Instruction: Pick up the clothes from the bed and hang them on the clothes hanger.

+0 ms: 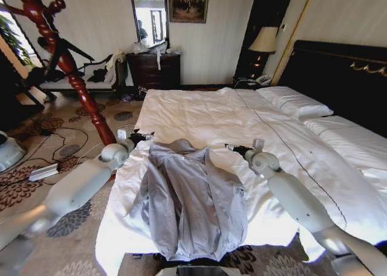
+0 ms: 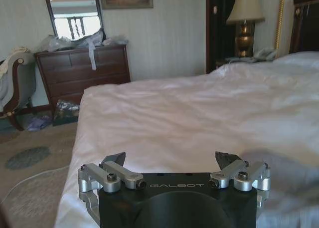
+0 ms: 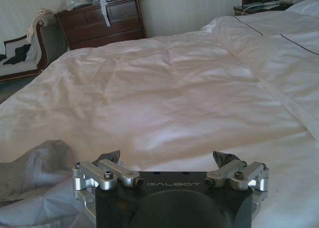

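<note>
The clothes (image 1: 187,197), a light grey long-sleeved shirt, lie spread on the near end of the bed (image 1: 199,110), collar toward the far wall. My left gripper (image 1: 143,136) hovers open just off the shirt's left shoulder. My right gripper (image 1: 232,148) is open beside the right shoulder. In the left wrist view the open gripper (image 2: 171,160) looks over the white duvet (image 2: 174,113), with grey cloth (image 2: 281,168) at one side. The right wrist view has its open gripper (image 3: 167,159) beside the crumpled shirt (image 3: 35,170). A slim black clothes hanger (image 1: 75,50) seems to hang on the red wooden stand (image 1: 66,64).
The red stand's post rises from the floor close to the bed's left edge, near my left arm. A dark dresser (image 1: 154,69) with a mirror and an armchair (image 1: 100,75) stand against the far wall. Cables lie on the patterned carpet (image 1: 57,149). The black headboard (image 1: 344,77) and a lamp (image 1: 263,41) are on the right.
</note>
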Robot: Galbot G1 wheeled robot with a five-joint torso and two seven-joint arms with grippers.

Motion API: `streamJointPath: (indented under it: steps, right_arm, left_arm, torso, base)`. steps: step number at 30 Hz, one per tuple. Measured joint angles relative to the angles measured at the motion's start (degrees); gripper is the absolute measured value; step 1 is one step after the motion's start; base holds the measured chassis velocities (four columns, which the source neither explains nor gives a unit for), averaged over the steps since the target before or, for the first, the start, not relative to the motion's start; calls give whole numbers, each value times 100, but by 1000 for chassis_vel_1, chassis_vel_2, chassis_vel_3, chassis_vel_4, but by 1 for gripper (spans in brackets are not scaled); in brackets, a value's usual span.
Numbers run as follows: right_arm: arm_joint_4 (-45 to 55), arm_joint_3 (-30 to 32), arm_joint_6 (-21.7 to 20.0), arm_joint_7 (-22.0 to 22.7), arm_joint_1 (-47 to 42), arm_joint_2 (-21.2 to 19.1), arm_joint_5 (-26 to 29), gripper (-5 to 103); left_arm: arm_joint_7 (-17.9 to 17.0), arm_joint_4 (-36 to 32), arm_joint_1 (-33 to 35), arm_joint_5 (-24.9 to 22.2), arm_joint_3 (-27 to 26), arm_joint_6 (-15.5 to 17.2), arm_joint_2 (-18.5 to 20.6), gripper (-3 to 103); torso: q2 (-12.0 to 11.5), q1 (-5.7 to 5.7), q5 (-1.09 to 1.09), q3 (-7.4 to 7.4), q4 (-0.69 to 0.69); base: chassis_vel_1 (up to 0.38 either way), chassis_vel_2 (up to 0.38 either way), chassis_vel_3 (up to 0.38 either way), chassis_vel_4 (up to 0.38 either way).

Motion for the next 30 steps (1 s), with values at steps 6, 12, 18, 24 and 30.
streamJointPath:
  steps: [6, 12, 18, 24, 30]
  right_arm:
    - [543, 426, 22, -15, -597, -138, -36, 100]
    - [1175, 955, 15, -25, -1431, -194, -198, 100]
    - [1596, 1379, -23, -19, -2007, -152, -194, 100]
    - [1682, 1751, -321, 178, -2038, 24, 1327, 100]
    - [751, 1898, -803, 716, -1231, 597, 3251, 100]
  left_arm:
    - [134, -701, 1485, 354, -1004, -184, 282, 100]
    - [144, -1327, 2779, 808, -1757, -316, 307, 100]
    - [42, -1790, 3722, 1104, -2415, -355, 9, 100]
    - [11, -2110, 4550, 1331, -2938, -416, -198, 100]
    - [-34, -2442, 5260, 1494, -3354, -441, -289, 100]
  torso:
    - [0, 0, 4, -1, -4]
    - [1, -1, 1, -1, -5]
    - [1, -1, 3, -1, -5]
    - [1, -1, 3, -1, -5]
    - [0, 1, 3, 0, -3]
  base:
    - [0, 0, 0, 0]
    - [0, 0, 0, 0]
    - [0, 0, 0, 0]
    - [0, 0, 0, 0]
    - [0, 0, 0, 0]
